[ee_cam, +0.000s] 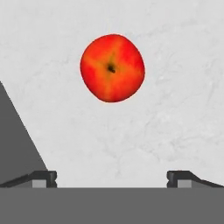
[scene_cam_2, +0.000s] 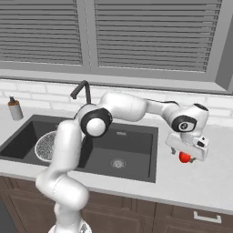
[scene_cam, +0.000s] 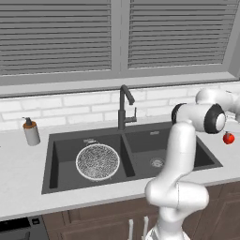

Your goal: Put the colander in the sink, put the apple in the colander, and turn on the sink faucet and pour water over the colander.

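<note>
The speckled mesh colander (scene_cam: 97,161) lies in the left basin of the dark double sink (scene_cam: 56,159), under the tall dark faucet (scene_cam: 124,105). No water runs from the spout. On the pale counter to the right of the sink rests the red apple (scene_cam: 228,138). In the hand view the apple (ee_cam: 112,68) lies straight below, with my gripper (ee_cam: 112,177) open above it and both fingertips well apart. In the right base view my hand hovers just over the apple (scene_cam_2: 184,157), partly covering it, and my arm hides part of the colander (scene_cam_2: 45,146).
A soap dispenser (scene_cam: 31,132) stands on the counter left of the sink. The right basin (scene_cam_2: 118,163) holds only its drain. A white brick wall and a blinded window run behind the counter, and wooden cabinets sit below it.
</note>
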